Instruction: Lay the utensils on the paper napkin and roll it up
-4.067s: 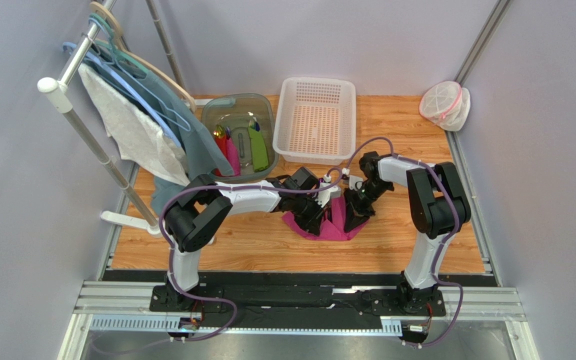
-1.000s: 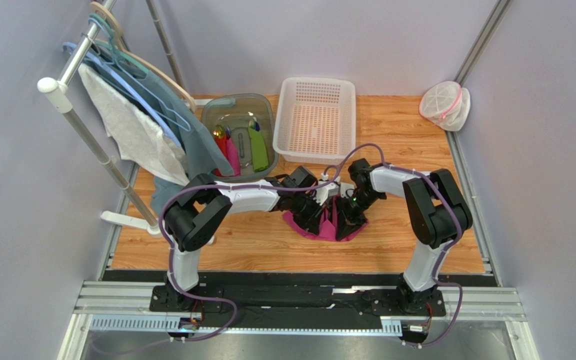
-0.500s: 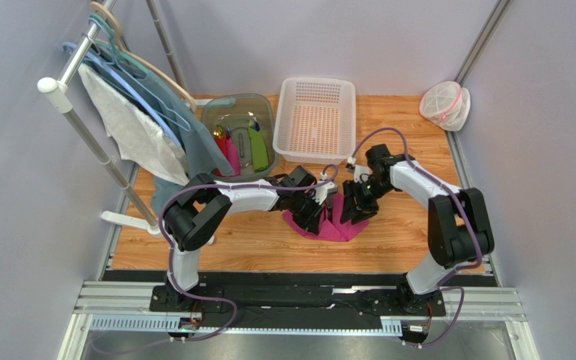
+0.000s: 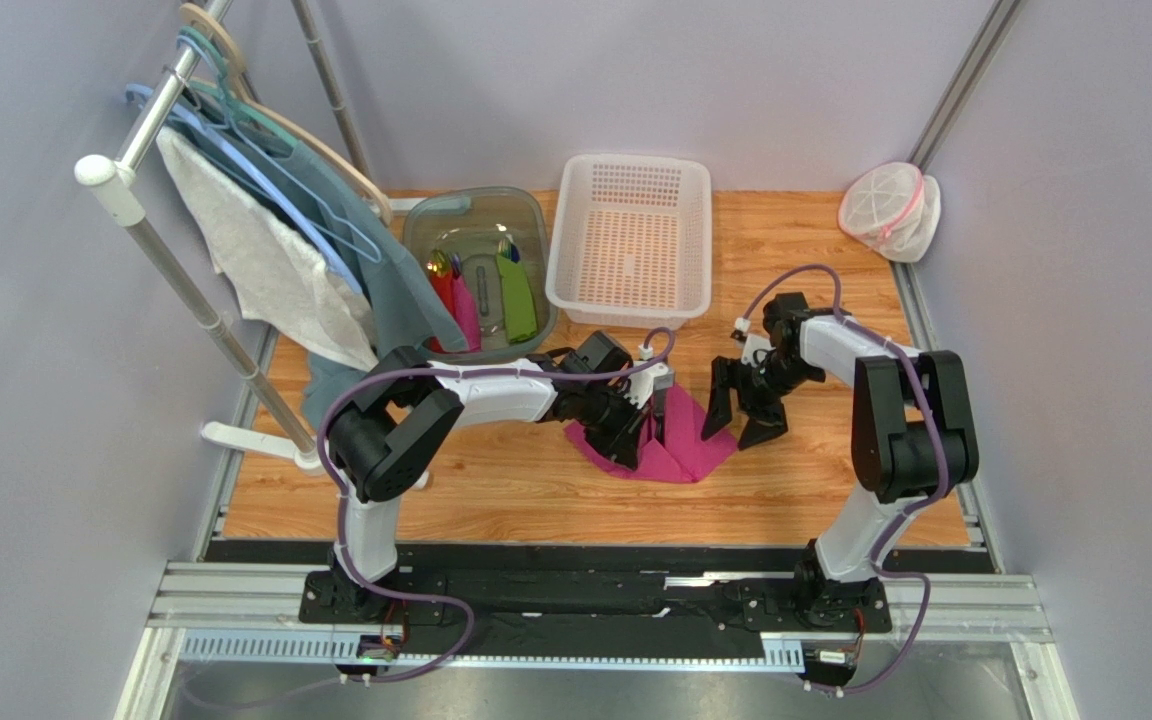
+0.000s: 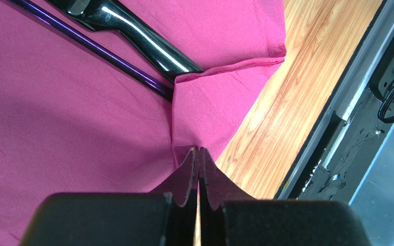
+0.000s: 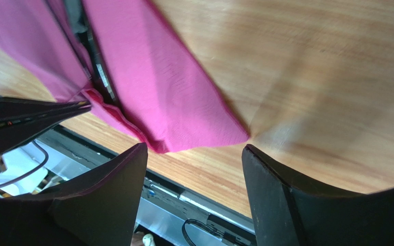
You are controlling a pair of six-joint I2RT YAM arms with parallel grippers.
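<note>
- A thin magenta-pink paper napkin (image 4: 684, 450) lies partly folded on the wooden table (image 4: 838, 495), between the two arms. From above, the left arm's wrist hides its left part.
- The left gripper (image 5: 199, 152) has its jaws pressed together. They pinch the corner of a flap of the napkin that is folded over at the edge nearest the arm bases.
- A slim dark purple plastic spoon (image 5: 106, 54) and a glossy black plastic knife (image 5: 142, 36) lie side by side on the napkin. The folded flap covers one end of each.
- The right gripper (image 6: 194, 154) hangs just to the right of the napkin with its jaws spread wide. A corner of the napkin lies just beyond its fingertips.
- At the back of the table stands a white perforated plastic basket (image 4: 635, 240).
- Left of the basket is a translucent grey-green tub (image 4: 515, 200) holding chunky green, pink and red items.
- On the far left, a metal rack (image 4: 162, 102) carries hangers with a white cloth (image 4: 274, 270) and a grey-blue one.
- A white mesh bag (image 4: 890, 210) sits in the far right corner.
</note>
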